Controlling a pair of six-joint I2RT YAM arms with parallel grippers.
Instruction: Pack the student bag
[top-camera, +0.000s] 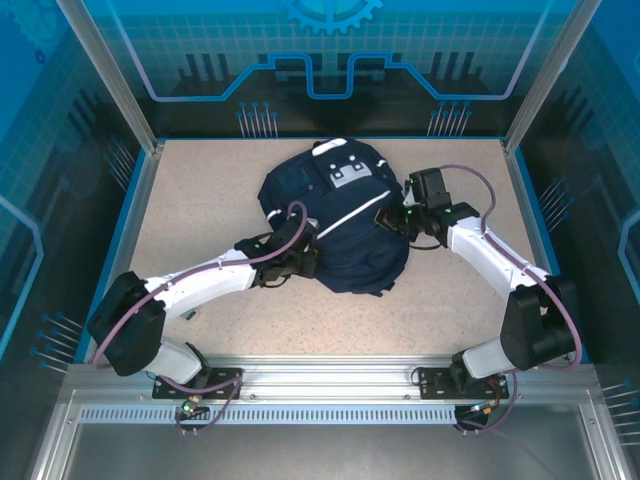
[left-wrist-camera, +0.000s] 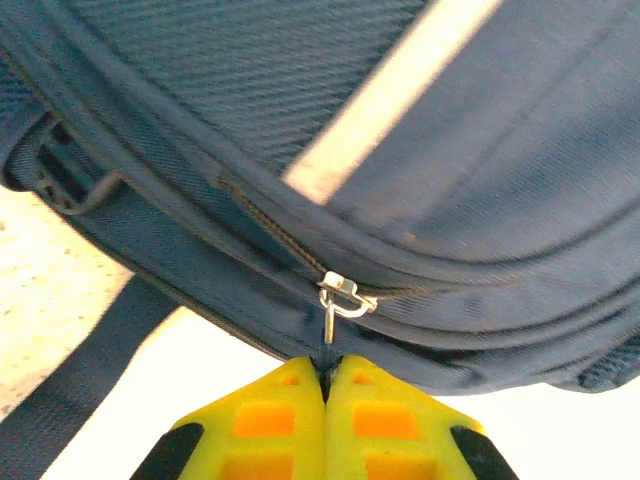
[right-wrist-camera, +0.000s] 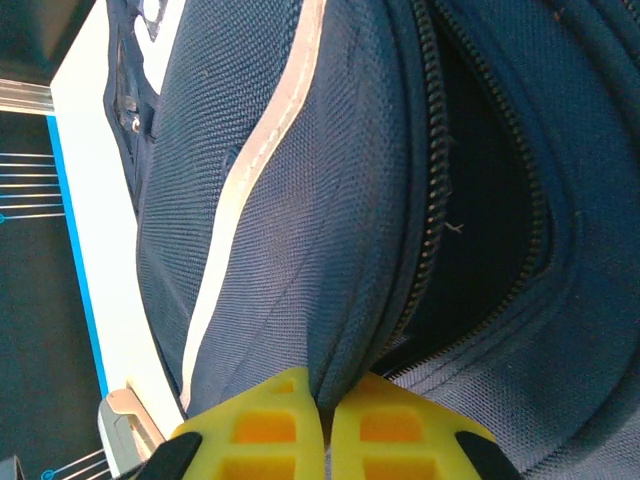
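The navy-blue student bag (top-camera: 335, 215) lies in the middle of the table, its white stripe (top-camera: 350, 217) running across the front. My left gripper (top-camera: 300, 262) is at the bag's near left edge. In the left wrist view, that gripper (left-wrist-camera: 326, 368) is shut on the dark tab hanging from the silver zipper pull (left-wrist-camera: 340, 298). My right gripper (top-camera: 392, 218) is at the bag's right side. Seen from the right wrist, it (right-wrist-camera: 326, 385) is shut on a fold of bag fabric (right-wrist-camera: 350, 300) beside a partly open zipper (right-wrist-camera: 432, 180) with a dark gap behind it.
Blue walls and metal posts enclose the speckled tabletop (top-camera: 200, 200). A dark strap (left-wrist-camera: 70, 390) trails from the bag toward the left arm. Bare table lies left, right and in front of the bag.
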